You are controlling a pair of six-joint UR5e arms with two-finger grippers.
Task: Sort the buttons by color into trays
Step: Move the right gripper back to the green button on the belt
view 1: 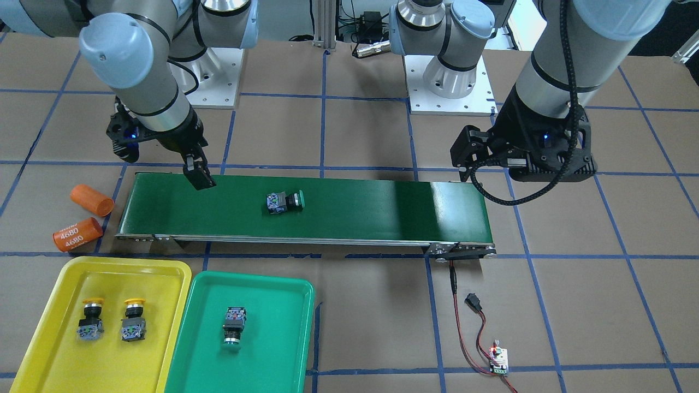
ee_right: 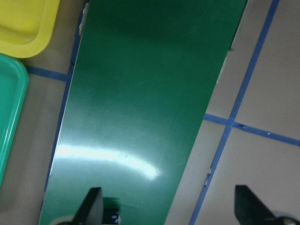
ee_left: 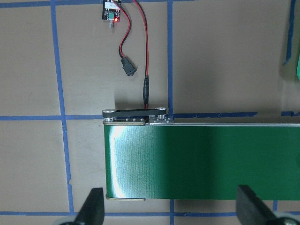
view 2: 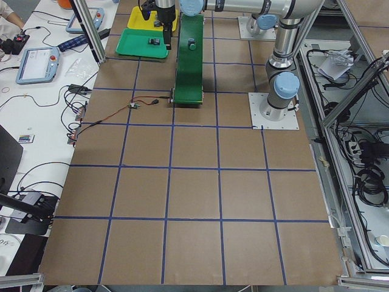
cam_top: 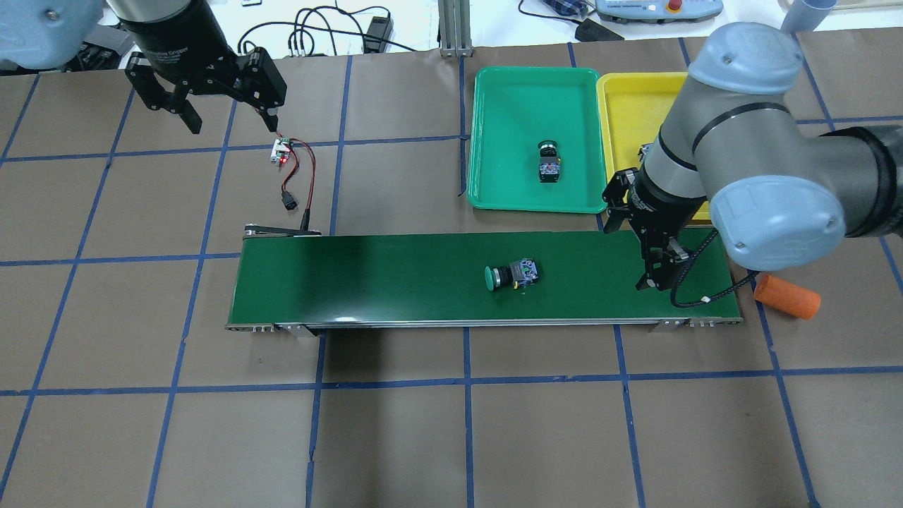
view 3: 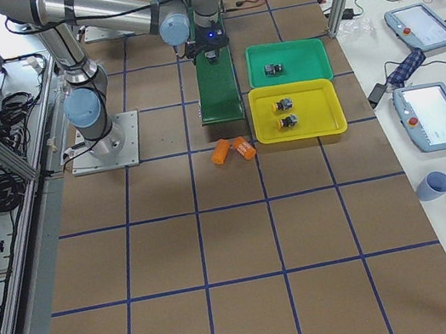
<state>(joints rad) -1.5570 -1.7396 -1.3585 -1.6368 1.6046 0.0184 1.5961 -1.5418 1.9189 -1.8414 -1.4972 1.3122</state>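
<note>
One green button [cam_top: 511, 274] lies lengthwise on the belt [cam_top: 367, 282], cap pointing away from my spread right gripper [cam_top: 657, 275], nearer than my spread left gripper [cam_top: 231, 125].

Left arm [view 1: 568, 60], right arm [view 1: 147, 82]: silver-grey tubes, pale-blue joint caps [view 1: 112, 49], black collar bands, white bolted base plates [view 1: 448, 103]. Left gripper [cam_top: 231, 121], right gripper [ee_right: 168, 206]: black, two-fingered. Braided black cables [view 1: 570, 109].

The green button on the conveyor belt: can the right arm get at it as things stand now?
Probably yes. The right tool hangs open over one end of the belt, and the stretch between it and the green button is bare, so nothing seems to block it.
</note>
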